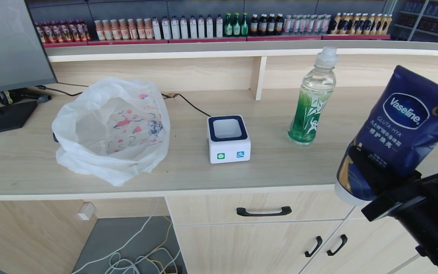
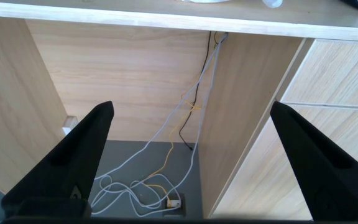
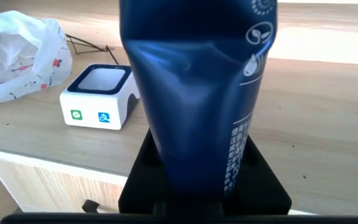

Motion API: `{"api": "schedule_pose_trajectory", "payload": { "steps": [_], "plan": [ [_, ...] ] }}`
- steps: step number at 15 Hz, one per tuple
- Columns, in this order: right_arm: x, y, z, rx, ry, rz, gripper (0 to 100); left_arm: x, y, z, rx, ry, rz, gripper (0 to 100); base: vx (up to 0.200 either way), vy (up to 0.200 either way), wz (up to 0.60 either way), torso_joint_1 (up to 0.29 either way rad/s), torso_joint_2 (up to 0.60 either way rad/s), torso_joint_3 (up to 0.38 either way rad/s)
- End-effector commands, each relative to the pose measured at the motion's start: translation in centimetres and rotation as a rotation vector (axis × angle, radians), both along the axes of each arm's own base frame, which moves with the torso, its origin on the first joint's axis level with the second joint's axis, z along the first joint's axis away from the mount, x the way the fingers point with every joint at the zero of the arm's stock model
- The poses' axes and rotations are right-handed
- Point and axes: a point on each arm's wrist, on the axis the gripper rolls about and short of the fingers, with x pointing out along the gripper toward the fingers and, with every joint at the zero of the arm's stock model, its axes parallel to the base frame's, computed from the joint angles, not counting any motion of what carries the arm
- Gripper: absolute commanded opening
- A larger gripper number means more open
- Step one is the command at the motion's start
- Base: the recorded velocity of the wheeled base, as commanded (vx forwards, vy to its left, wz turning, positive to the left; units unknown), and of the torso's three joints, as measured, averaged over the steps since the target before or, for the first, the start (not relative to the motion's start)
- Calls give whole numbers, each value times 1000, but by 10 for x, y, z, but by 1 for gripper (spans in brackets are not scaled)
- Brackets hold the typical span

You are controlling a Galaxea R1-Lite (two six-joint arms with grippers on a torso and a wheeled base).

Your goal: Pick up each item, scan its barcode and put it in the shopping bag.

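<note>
My right gripper (image 1: 375, 173) is shut on a dark blue lotion tube (image 1: 401, 129), held up at the right, off the counter's front edge, cap end down. The tube (image 3: 194, 93) stands between the black fingers (image 3: 143, 174). A white scanner box (image 1: 228, 139) with a dark blue rim sits mid-counter; the scanner (image 3: 98, 96) is also seen past the tube. The white plastic shopping bag (image 1: 112, 129) lies open on the left. A clear bottle with a green label (image 1: 312, 101) stands upright right of the scanner. My left gripper (image 2: 185, 168) is open, at counter level, facing the recess under the counter.
A monitor (image 1: 10, 42) on a black stand occupies the counter's far left. A raised wooden ledge (image 1: 257, 53) runs behind the counter, with drink shelves beyond. Drawers with black handles (image 1: 264, 211) are below. Loose cables (image 2: 160, 180) lie on the floor under the counter.
</note>
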Motion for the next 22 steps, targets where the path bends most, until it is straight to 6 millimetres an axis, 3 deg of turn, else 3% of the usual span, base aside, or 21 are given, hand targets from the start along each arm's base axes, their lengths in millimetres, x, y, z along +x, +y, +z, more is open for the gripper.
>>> {"api": "schedule_pose_trajectory", "payload": {
  "steps": [1,4,6,9,11,16,22],
  "plan": [
    [-8,-7,5,22,-27,19,0,0,0,0,0,0,0,100,0,0,0,0,0,0],
    [-12,-7,-3,-22,-9,71,0,0,0,0,0,0,0,100,0,0,0,0,0,0],
    [-23,9,-4,-107,-38,167,0,0,0,0,0,0,0,100,0,0,0,0,0,0],
    [-36,41,11,-175,-138,286,0,0,0,0,0,0,0,100,0,0,0,0,0,0],
    [-48,62,8,-221,-155,381,0,0,0,0,0,0,0,100,0,0,0,0,0,0],
    [-39,97,-7,-404,-251,521,0,0,0,0,0,0,-2,100,0,0,0,0,0,0],
    [-35,75,-1,-471,-351,511,0,0,0,0,0,0,-2,100,0,0,0,0,0,0]
  ]
}}
